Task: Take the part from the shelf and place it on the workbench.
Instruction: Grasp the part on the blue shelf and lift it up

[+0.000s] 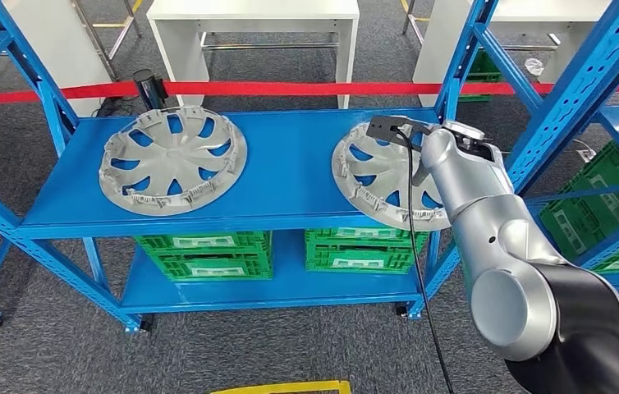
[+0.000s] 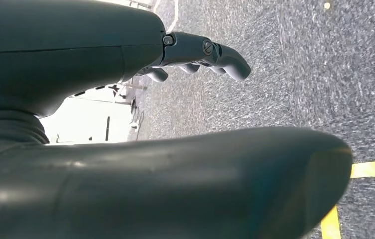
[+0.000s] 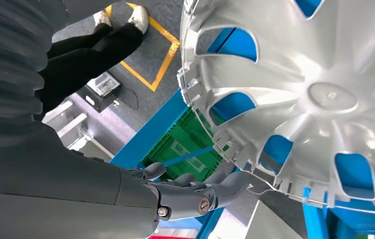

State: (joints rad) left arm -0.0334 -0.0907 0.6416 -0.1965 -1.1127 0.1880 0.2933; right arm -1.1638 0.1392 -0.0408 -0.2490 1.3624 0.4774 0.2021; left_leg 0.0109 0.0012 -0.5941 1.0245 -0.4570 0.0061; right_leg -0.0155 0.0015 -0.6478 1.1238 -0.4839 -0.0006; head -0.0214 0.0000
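Two silver wheel covers lie on the blue shelf (image 1: 290, 156): one at the left (image 1: 173, 160) and one at the right (image 1: 372, 176), whose near rim juts over the shelf's front edge. My right arm reaches to the right cover's right side. In the right wrist view the cover (image 3: 315, 94) looms close, and my right hand (image 3: 195, 191) has its fingers stretched out with their tips (image 3: 235, 181) at the ribbed rim, nothing gripped. My left hand (image 2: 195, 55) hangs over the grey carpet with its fingers loosely bent and holds nothing.
Green crates (image 1: 204, 250) (image 1: 359, 250) stand on the lower shelf board. Blue uprights (image 1: 573, 90) flank my right arm. A red barrier tape (image 1: 290, 88) and a white table (image 1: 253, 16) lie behind the shelf. A person's legs (image 3: 91, 50) stand in front of the shelf.
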